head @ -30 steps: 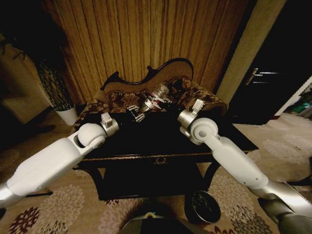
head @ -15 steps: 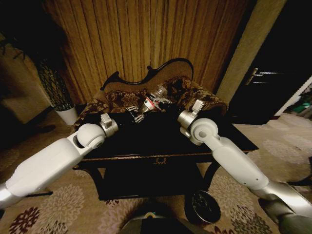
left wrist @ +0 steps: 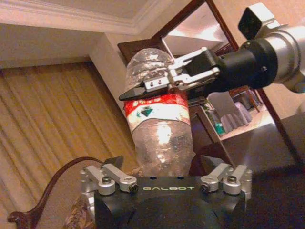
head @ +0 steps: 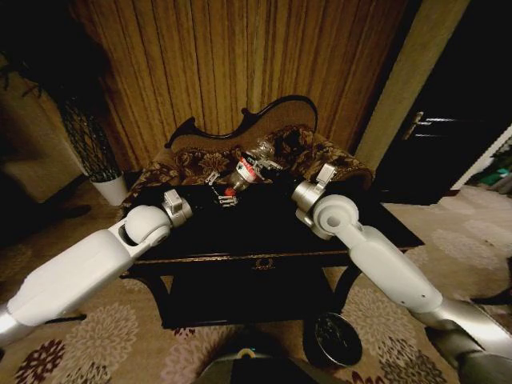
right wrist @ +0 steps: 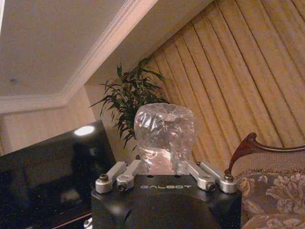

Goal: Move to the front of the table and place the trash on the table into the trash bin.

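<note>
The robot stands before the tabletop [head: 264, 232]. The bottle [head: 250, 166] is lifted above its far side, the right gripper [left wrist: 164, 82] clamped round the upper body, the left gripper [left wrist: 167, 171] opening at its neck end. Binning remains: the trash bin [head: 336, 340] waits on the floor (near the tabletop's front right).

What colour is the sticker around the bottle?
Red with white, on the bottle; clearest in the left wrist view.
</note>
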Controlling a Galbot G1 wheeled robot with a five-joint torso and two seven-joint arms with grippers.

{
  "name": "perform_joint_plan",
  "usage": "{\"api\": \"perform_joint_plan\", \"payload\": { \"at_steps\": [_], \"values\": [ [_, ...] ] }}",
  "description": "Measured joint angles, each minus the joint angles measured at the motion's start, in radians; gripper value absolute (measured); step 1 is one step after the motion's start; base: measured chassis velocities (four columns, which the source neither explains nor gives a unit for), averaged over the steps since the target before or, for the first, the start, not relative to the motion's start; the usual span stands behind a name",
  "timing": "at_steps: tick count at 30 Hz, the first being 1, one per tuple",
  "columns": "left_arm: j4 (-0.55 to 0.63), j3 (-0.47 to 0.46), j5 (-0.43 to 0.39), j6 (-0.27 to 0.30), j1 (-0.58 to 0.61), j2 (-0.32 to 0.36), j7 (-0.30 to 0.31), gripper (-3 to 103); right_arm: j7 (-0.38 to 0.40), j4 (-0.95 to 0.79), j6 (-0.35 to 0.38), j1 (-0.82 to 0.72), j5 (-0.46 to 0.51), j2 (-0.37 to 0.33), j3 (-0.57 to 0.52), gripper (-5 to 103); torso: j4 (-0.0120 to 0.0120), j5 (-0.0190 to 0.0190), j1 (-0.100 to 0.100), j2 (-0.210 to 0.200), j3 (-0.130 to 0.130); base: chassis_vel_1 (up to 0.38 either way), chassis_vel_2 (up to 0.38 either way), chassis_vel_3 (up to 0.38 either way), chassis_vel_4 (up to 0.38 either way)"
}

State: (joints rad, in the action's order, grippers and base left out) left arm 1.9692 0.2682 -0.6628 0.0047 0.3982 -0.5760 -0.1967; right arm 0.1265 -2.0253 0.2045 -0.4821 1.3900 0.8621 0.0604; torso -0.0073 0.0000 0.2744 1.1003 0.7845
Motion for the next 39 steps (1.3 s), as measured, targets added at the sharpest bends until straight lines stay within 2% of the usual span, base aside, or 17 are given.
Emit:
{"api": "perform_joint_plan", "payload": {
  "at_steps": [2, 11, 16, 19, 21, 23, 24, 26, 28, 29, 31, 32, 34, 35, 36, 38, 39],
  "values": [
    [0.001, -0.001, 0.0, -0.005, 0.002, 0.001, -0.011, 98, 0.0, 0.0, 0.0, -0.001, 0.0, -0.002, -0.001, 25, 0.0, 0.0, 0.0, 0.0, 0.0, 0.0, 0.0, 0.0, 0.0],
    [0.009, -0.034, -0.002, -0.014, 0.02, 0.0, -0.018, 100, -0.001, -0.002, -0.001, -0.016, -0.016, -0.008, -0.016, 25, 0.0, 0.0, 0.0, 0.0, 0.0, 0.0, 0.0, 0.0, 0.0],
    [0.041, -0.123, -0.032, 0.009, 0.07, 0.014, 0.002, 100, 0.005, -0.002, -0.004, -0.042, -0.031, -0.021, -0.05, 25, -0.0002, 0.0, 0.0, 0.0, 0.0, 0.0, 0.0, 0.0, 0.0],
    [0.071, -0.205, -0.058, 0.026, 0.113, 0.044, 0.004, 100, 0.034, 0.001, -0.005, -0.058, -0.053, -0.028, -0.08, 25, -0.0001, 0.0, 0.0, 0.0, 0.0, 0.0, 0.0, 0.0, 0.0],
    [0.081, -0.228, -0.068, 0.033, 0.128, 0.052, 0.008, 100, 0.046, 0.003, -0.005, -0.062, -0.061, -0.029, -0.087, 25, -0.0001, 0.0, 0.0, 0.0, 0.0, 0.0, 0.0, 0.0, 0.0],
    [0.109, -0.291, -0.087, 0.046, 0.182, 0.079, 0.018, 100, 0.084, 0.006, -0.004, -0.077, -0.097, -0.037, -0.107, 25, 0.0, 0.0, 0.0, 0.0, 0.0, 0.0, 0.0, 0.0, 0.0],
    [0.109, -0.291, -0.087, 0.046, 0.182, 0.079, 0.018, 100, 0.084, 0.006, -0.004, -0.077, -0.097, -0.037, -0.107, 25, 0.0, 0.0, 0.0, 0.0, 0.0, 0.0, 0.0, 0.0, 0.0],
    [0.126, -0.35, -0.097, 0.056, 0.239, 0.096, 0.021, 100, 0.113, 0.006, 0.0, -0.09, -0.125, -0.045, -0.122, 25, 0.0, 0.0, 0.0, 0.0, 0.0, 0.0, 0.0, 0.0, 0.0],
    [0.157, -0.485, -0.122, 0.08, 0.363, 0.118, 0.023, 100, 0.169, 0.005, 0.018, -0.122, -0.172, -0.06, -0.148, 25, -0.0001, -0.0002, 0.0, 0.0, 0.0, 0.0, 0.0, 0.0, 0.0],
    [0.157, -0.485, -0.122, 0.08, 0.363, 0.118, 0.023, 100, 0.169, 0.005, 0.018, -0.122, -0.172, -0.06, -0.148, 25, -0.0001, -0.0002, 0.0, 0.0, 0.0, 0.0, 0.0, 0.0, 0.0],
    [0.185, -0.616, -0.16, 0.103, 0.458, 0.122, 0.031, 100, 0.233, 0.007, 0.037, -0.151, -0.214, -0.068, -0.166, 25, 0.0001, 0.0, 0.0, 0.0, 0.0, 0.0, 0.0, 0.0, 0.0],
    [0.185, -0.616, -0.16, 0.103, 0.458, 0.122, 0.031, 100, 0.233, 0.007, 0.037, -0.151, -0.214, -0.068, -0.166, 25, 0.0001, 0.0, 0.0, 0.0, 0.0, 0.0, 0.0, 0.0, 0.0],
    [0.215, -0.76, -0.193, 0.122, 0.57, 0.119, 0.052, 100, 0.269, 0.01, 0.062, -0.19, -0.272, -0.08, -0.194, 25, 0.0001, -0.0001, 0.0, 0.0, 0.0, 0.0, 0.0, 0.0, 0.0],
    [0.215, -0.76, -0.193, 0.122, 0.57, 0.119, 0.052, 100, 0.269, 0.01, 0.062, -0.19, -0.272, -0.08, -0.194, 25, 0.0001, -0.0001, 0.0, 0.0, 0.0, 0.0, 0.0, 0.0, 0.0],
    [0.225, -0.806, -0.202, 0.128, 0.611, 0.119, 0.061, 100, 0.279, 0.01, 0.074, -0.209, -0.292, -0.086, -0.207, 25, 0.0001, 0.0001, 0.0, 0.0, 0.0, 0.0, 0.0, 0.0, 0.0],
    [0.245, -0.909, -0.234, 0.146, 0.719, 0.118, 0.116, 100, 0.296, 0.004, 0.095, -0.256, -0.342, -0.102, -0.242, 25, -0.0002, 0.0, 0.0, 0.0, 0.0, 0.0, 0.0, 0.0, 0.0],
    [0.245, -0.909, -0.234, 0.146, 0.719, 0.118, 0.116, 100, 0.296, 0.004, 0.095, -0.256, -0.342, -0.102, -0.242, 25, -0.0002, 0.0, 0.0, 0.0, 0.0, 0.0, 0.0, 0.0, 0.0]
  ]
}}
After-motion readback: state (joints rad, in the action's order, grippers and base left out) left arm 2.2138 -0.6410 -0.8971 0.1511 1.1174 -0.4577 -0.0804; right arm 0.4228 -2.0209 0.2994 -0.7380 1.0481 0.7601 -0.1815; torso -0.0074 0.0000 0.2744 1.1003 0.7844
